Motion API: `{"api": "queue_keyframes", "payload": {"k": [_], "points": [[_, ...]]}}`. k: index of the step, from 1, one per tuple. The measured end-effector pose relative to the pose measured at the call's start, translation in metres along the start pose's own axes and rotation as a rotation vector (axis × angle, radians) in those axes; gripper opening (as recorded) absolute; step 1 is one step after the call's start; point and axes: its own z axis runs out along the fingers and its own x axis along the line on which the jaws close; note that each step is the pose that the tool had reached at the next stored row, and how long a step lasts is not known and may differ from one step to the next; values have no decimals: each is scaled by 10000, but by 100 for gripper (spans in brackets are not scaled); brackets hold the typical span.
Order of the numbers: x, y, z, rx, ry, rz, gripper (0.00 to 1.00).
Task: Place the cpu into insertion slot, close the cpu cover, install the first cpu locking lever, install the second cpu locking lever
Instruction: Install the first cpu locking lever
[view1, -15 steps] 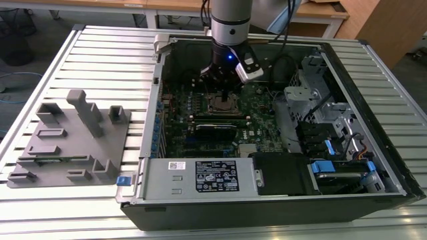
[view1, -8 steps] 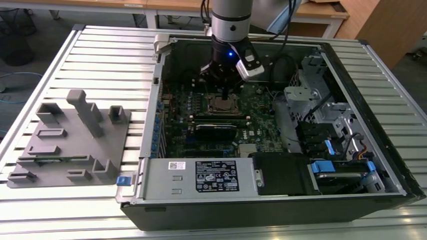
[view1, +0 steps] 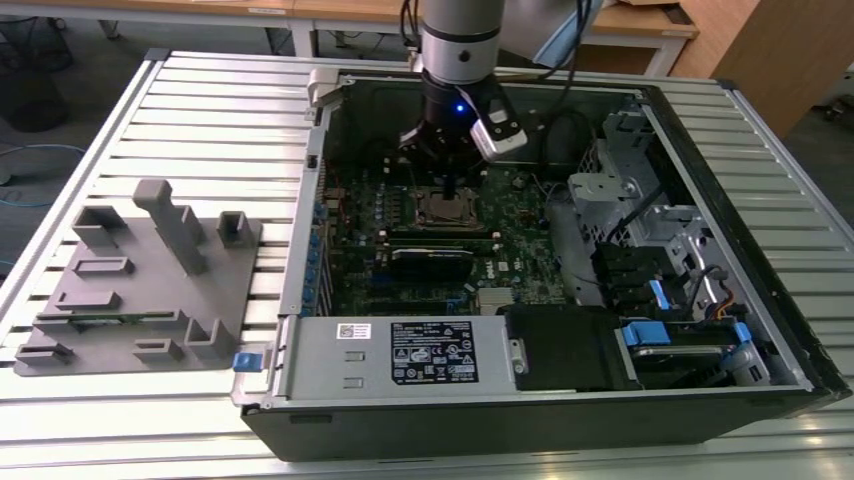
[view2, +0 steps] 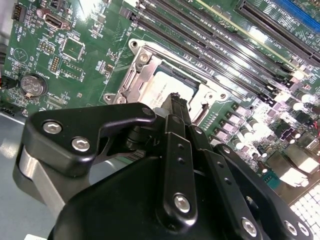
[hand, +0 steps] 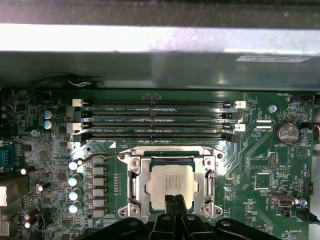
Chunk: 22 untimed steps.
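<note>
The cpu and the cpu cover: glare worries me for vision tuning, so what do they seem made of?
The cpu: apparently metal on top, dull silvery-grey, with an even matte sheen. The cpu cover: likely thin sheet metal, brighter silver, glinting at its edges.

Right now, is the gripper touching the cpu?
Cannot tell. In the first wrist view the gripper overlaps the near edge of the cpu, which hides any contact or gap.

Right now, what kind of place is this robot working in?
Probably a computer-assembly workshop or lab: an opened black desktop computer case lies on a ribbed silvery metal table, a grey plastic parts fixture sits beside it, and wooden desks stand behind.
</note>
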Motion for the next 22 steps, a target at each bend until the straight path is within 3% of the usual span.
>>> {"api": "queue_keyframes", "payload": {"k": [10,22], "points": [[16,-1,-4,0,0,0,11],[8,-6,-128,0,0,0,11]]}}
